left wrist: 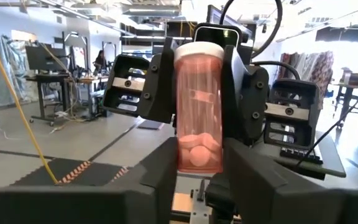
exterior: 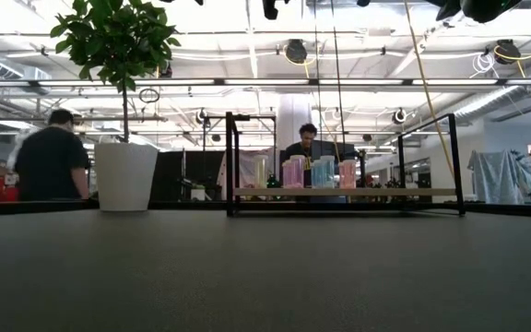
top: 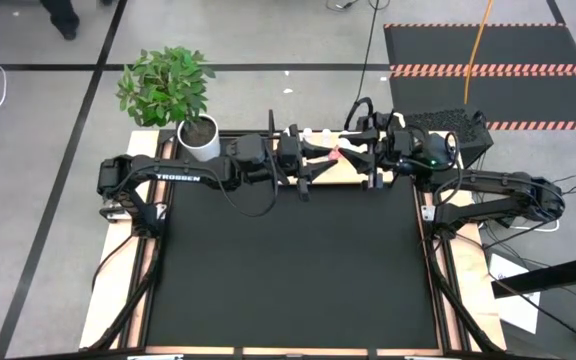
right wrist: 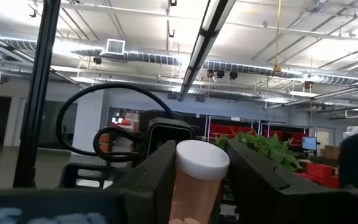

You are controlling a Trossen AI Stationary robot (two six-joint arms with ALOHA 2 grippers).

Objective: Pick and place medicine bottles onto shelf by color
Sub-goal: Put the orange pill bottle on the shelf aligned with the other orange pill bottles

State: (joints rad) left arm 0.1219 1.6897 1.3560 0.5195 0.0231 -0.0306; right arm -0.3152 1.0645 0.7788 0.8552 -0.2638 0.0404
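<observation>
I saw the room lit brightly and evenly by ceiling strip lights (right wrist: 197,37), which glared white above the plant (exterior: 113,41) in the low view. The black table (exterior: 265,277) stayed matte and dim, with only faint shadows. Near the pink bottle (left wrist: 199,112), my left wrist view's foreground was soft and blurred.

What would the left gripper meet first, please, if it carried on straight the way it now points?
Probably the pink medicine bottle right ahead of the left gripper, upright in the right gripper; whether they already touch is unclear.
</observation>
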